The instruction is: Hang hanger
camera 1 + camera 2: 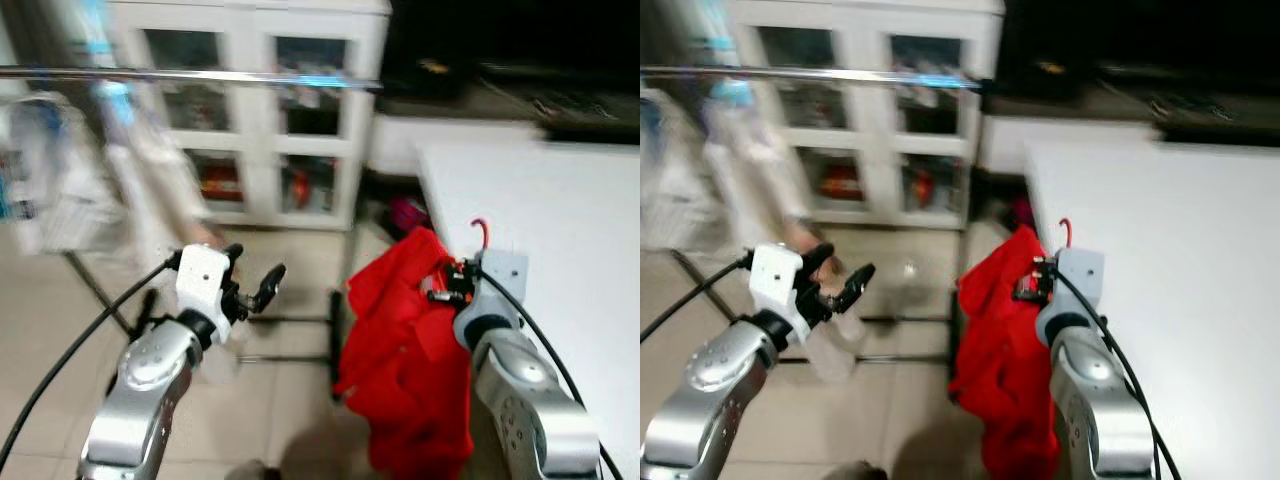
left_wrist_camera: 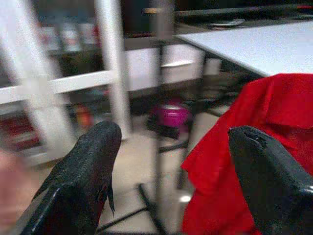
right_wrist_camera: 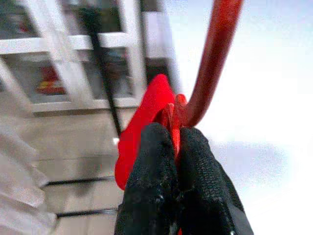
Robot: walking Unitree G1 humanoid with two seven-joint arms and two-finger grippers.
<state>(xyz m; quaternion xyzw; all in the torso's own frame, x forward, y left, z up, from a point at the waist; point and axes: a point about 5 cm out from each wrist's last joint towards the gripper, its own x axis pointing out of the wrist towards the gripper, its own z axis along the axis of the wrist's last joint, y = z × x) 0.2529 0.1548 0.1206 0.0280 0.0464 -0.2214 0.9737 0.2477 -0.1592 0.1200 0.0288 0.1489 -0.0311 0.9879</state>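
My right gripper [image 1: 441, 284] is shut on the neck of a red hanger, whose hook [image 1: 481, 232] sticks up above the wrist. A red garment [image 1: 405, 350] hangs from the hanger, down in front of my right arm. In the right wrist view the fingertips [image 3: 159, 147] pinch the hanger stem just under the curved hook [image 3: 215, 58]. My left gripper [image 1: 255, 285] is held out open at the left, empty, with the garment [image 2: 264, 147] off to its side. A metal clothes rail [image 1: 200, 76] runs across high up at the left, well above both grippers.
A white glass-door cabinet [image 1: 250, 120] stands behind the rail. A white table [image 1: 560, 230] takes up the right side. Pale blurred clothes [image 1: 60, 180] hang at the left end of the rail. The rack's dark post and foot bars [image 1: 290, 320] stand on the tiled floor between my arms.
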